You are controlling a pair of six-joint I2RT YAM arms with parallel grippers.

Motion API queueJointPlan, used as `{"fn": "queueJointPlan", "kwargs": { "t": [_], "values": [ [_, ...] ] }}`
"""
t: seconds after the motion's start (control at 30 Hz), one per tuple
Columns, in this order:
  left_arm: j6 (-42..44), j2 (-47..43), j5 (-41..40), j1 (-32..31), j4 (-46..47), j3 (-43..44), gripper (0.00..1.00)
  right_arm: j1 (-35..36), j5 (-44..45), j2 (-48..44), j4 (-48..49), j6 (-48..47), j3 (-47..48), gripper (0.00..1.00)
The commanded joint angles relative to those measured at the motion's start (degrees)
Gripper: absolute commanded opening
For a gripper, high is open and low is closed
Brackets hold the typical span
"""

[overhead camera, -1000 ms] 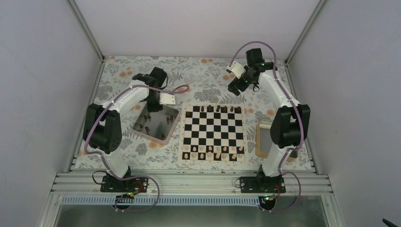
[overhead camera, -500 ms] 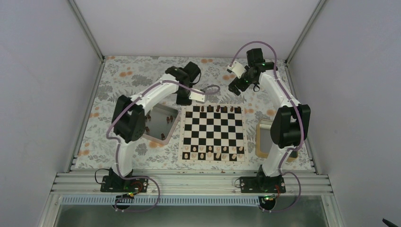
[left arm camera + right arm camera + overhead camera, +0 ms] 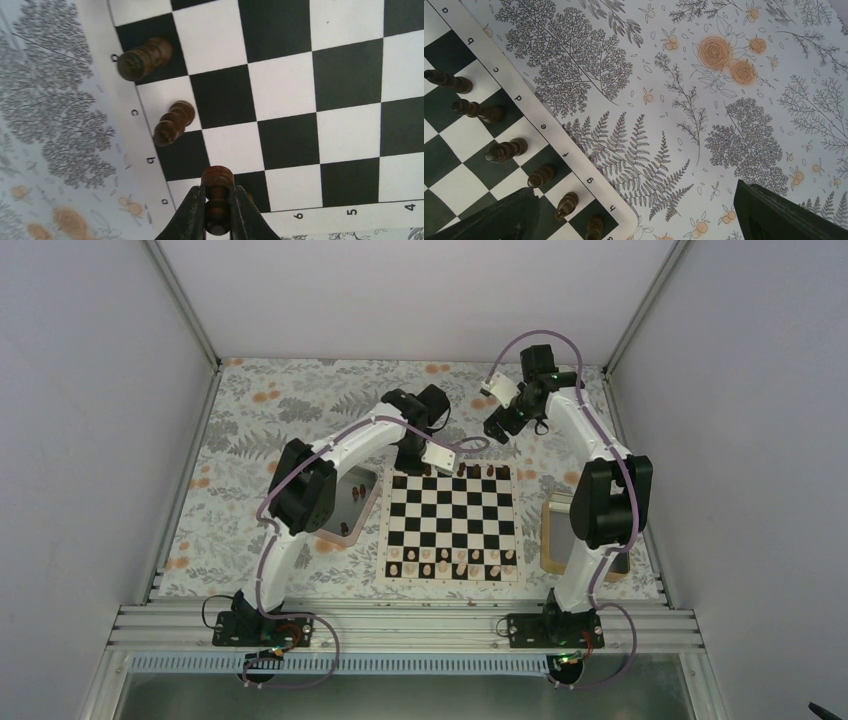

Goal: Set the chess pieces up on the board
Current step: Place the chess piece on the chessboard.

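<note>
Left pincer (image 3: 218, 196) clamps a dark chess piece (image 3: 217, 176).

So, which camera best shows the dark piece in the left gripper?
The left wrist view: the dark piece is clamped between the left gripper's fingers, over the board's corner. In the top view the wrist hides it; the right wrist view does not reach it.

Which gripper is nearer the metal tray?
Left. The left gripper holds a chess piece over the board's far-left corner, beside the metal tray; the right gripper is beyond the far-right corner.
</note>
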Motion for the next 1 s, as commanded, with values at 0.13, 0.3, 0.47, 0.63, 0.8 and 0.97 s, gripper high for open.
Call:
{"fn": "queueJointPlan", "kwargs": {
  "t": [0.13, 0.3, 0.47, 0.63, 0.8, 0.97],
  "values": [
    [1.0, 2.0, 0.5, 0.0, 0.2, -1.7, 0.1, -0.9, 0.1, 0.0, -0.3, 0.9, 0.9, 1.0],
    [0.8, 2.3, 0.0, 0.0, 1.5, -3.7, 0.1, -0.9, 0.0, 0.1, -0.4, 0.8, 0.8, 1.0],
    [0.6, 3.4, -0.3, 0.0, 1.9, -3.9, 0.1, -0.9, -0.1, 0.1, -0.5, 0.8, 0.8, 1.0],
    [0.4, 4.5, -0.9, 0.0, 2.2, -3.9, 0.1, -0.9, -0.1, 0.0, -0.7, 0.7, 0.7, 1.0],
    [0.4, 5.2, -1.4, 0.0, 2.2, -3.8, 0.12, -0.9, -0.2, -0.1, -0.7, 0.6, 0.7, 1.0],
    [0.6, 5.4, -1.3, 0.0, 2.2, -3.8, 0.15, -0.9, -0.3, -0.1, -0.8, 0.5, 0.7, 1.0]
  ]
}}
